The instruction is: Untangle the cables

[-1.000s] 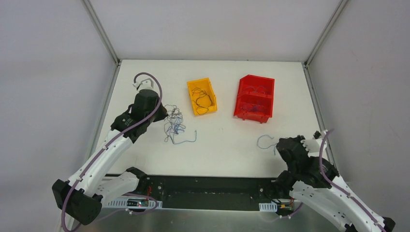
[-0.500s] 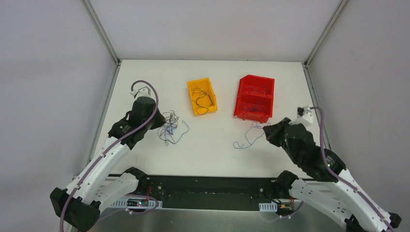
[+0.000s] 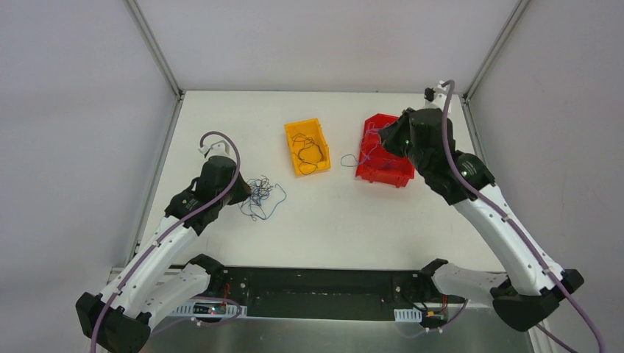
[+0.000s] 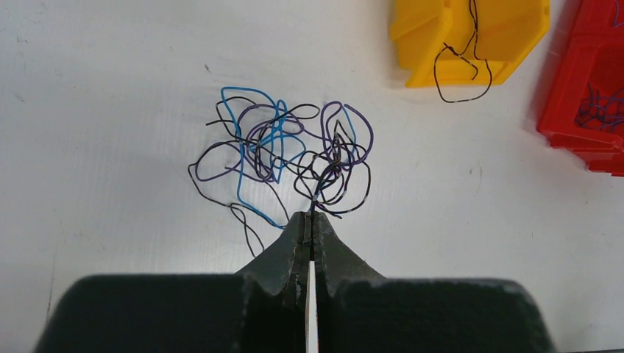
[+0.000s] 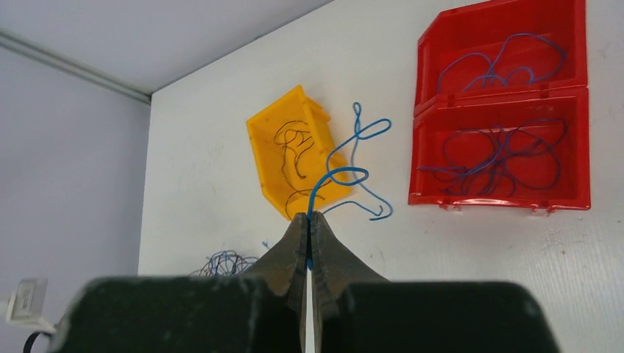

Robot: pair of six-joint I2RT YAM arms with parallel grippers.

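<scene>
A tangle of thin blue and black cables (image 3: 261, 195) lies on the white table left of centre; it also shows in the left wrist view (image 4: 283, 158). My left gripper (image 4: 312, 215) is shut on a strand at the tangle's left edge. My right gripper (image 5: 309, 215) is shut on a single curly blue cable (image 5: 352, 168) and holds it in the air, over the red bin's left edge in the top view (image 3: 383, 140). The blue cable (image 3: 357, 157) hangs left of the red bin.
A yellow bin (image 3: 307, 146) holds black cables. A red two-compartment bin (image 3: 388, 151) holds blue cables; it also shows in the right wrist view (image 5: 502, 103). Walls and metal posts enclose the table at the back and sides.
My right arm has lifted the blue cable from the table's near right and carried it back and up to the red bin. My left gripper has drawn the tangle slightly nearer.
</scene>
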